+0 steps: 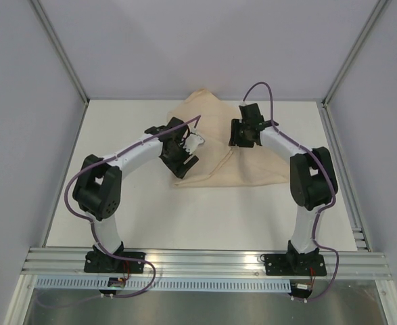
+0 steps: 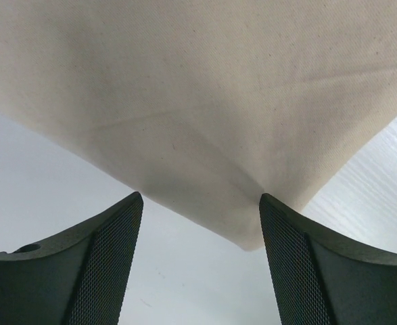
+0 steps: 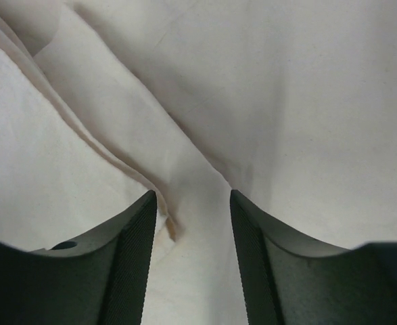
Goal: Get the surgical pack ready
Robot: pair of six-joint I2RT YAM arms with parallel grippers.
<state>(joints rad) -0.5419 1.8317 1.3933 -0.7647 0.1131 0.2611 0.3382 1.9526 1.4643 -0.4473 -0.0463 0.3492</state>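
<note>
White table (image 1: 205,217) — tan wrap sheet (image 1: 215,161) folded over, creased.

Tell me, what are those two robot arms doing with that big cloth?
They are working on a tan cloth that lies folded on the white table. The left gripper is open, with a corner of the cloth between its fingers, not pinched. The right gripper is open too, low over a crease in the cloth. Neither one holds anything right now.
</note>
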